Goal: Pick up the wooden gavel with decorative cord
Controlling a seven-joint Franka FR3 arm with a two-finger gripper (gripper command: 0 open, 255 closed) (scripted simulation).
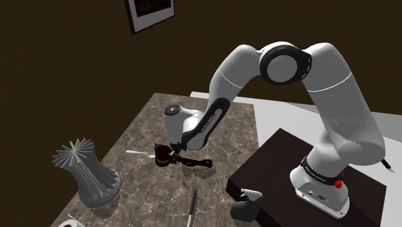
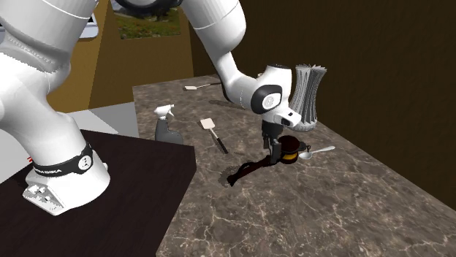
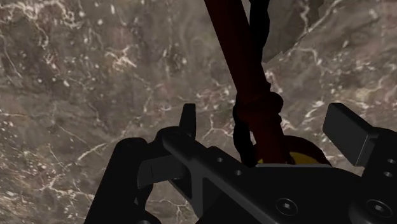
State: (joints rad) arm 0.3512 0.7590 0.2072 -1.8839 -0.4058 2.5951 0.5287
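Note:
The dark brown gavel (image 1: 162,157) lies on the marble tabletop (image 1: 142,122), with its black cord knotted round the handle near the head. In the second exterior view the gavel (image 2: 248,171) points its handle toward the stand. My gripper (image 1: 174,149) reaches straight down over it, just behind the head. The wrist view has the red-brown handle (image 3: 238,57) running away from the hand, between the two fingers. My gripper (image 3: 264,127) is open, and its fingers stand apart on either side of the handle without touching it. The gripper (image 2: 274,155) hangs low over the table.
A white ribbed vase (image 1: 90,174) stands at the shoulder view's lower left. A pale spoon (image 1: 138,153) lies just beyond the gavel head. A spatula (image 2: 214,133) and a dark spray bottle (image 2: 166,125) lie toward the stand (image 1: 277,167). Another small spatula (image 2: 197,87) lies farther off.

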